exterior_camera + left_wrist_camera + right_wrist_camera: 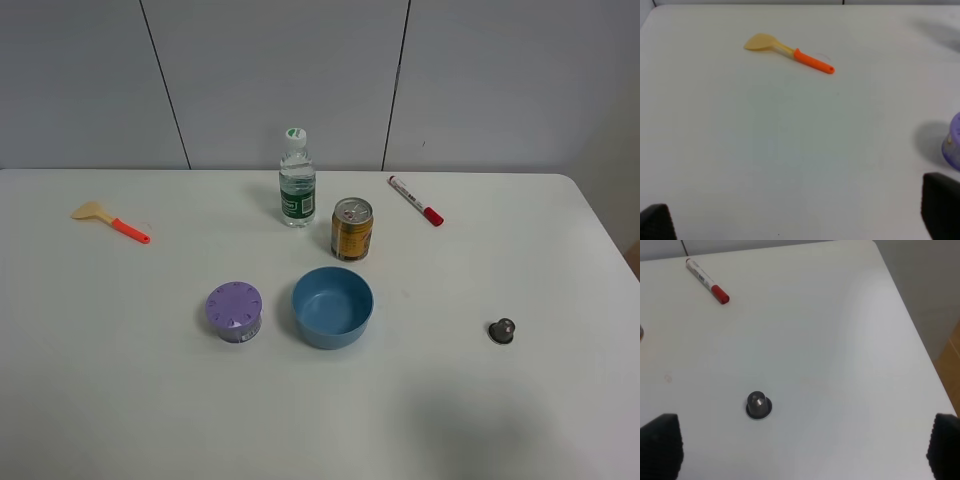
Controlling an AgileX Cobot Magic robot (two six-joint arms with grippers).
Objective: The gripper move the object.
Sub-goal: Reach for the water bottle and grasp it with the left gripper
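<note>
A wide white table fills the room's view, backed by a pale panelled wall.

The left gripper hangs over the left part of the table. Its 2 black fingertips sit at opposite edges of its own camera view, spread wide, with bare tabletop between them. The right gripper stands the same way over the right part, its 2 black tips far apart and closed on no object.

The blue bowl sits near the middle of the table. Behind it, toward the wall, the water bottle stands upright, clear with a white cap and green label, well apart from both grippers. Just beside it, a little nearer the bowl, stands the shorter gold can, upright, its top facing up. Left of the bowl, close but not touching, is a round purple tub with a dotted lid.

Far to the left lies a spatula, yellow blade and orange handle, flat on the table. Right of the can, near the back edge, lies a white marker with a red cap. Smallest is a dark piece on the right side, perhaps a cap or knob; I cannot tell which.
</note>
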